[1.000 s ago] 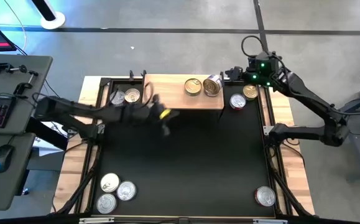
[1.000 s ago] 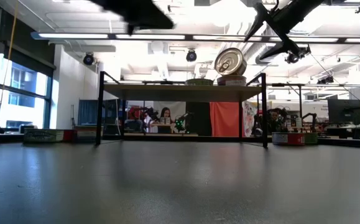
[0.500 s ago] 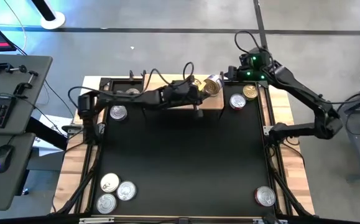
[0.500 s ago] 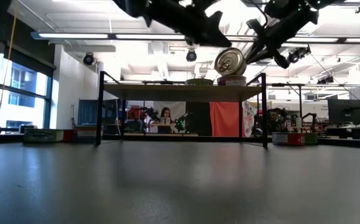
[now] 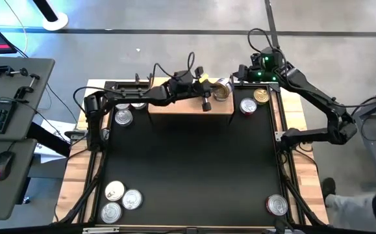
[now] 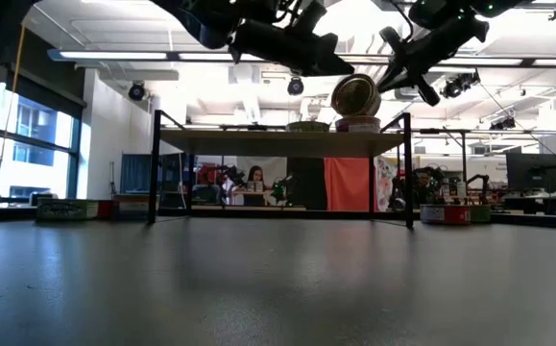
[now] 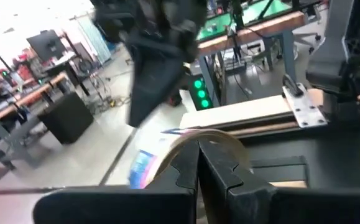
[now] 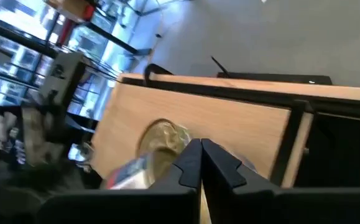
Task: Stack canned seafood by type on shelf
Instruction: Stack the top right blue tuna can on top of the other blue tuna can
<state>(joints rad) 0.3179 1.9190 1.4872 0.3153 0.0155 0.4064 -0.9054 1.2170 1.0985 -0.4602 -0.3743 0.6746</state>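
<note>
Stacking barely started: shelf (image 5: 181,104) held a tilted can (image 5: 221,89); loose tins (image 5: 123,200) remained at 7 o'clock; both jaws looked clenched.

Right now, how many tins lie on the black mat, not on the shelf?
9 tins: three beside the shelf's left end, two beside its right end, three in the near-left corner, one near-right. The left arm may hide more.

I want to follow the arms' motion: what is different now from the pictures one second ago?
The left gripper swept from the shelf's left end across to the tilted can. The right gripper moved slightly nearer that can. The cans on the mat stayed in place.
</note>
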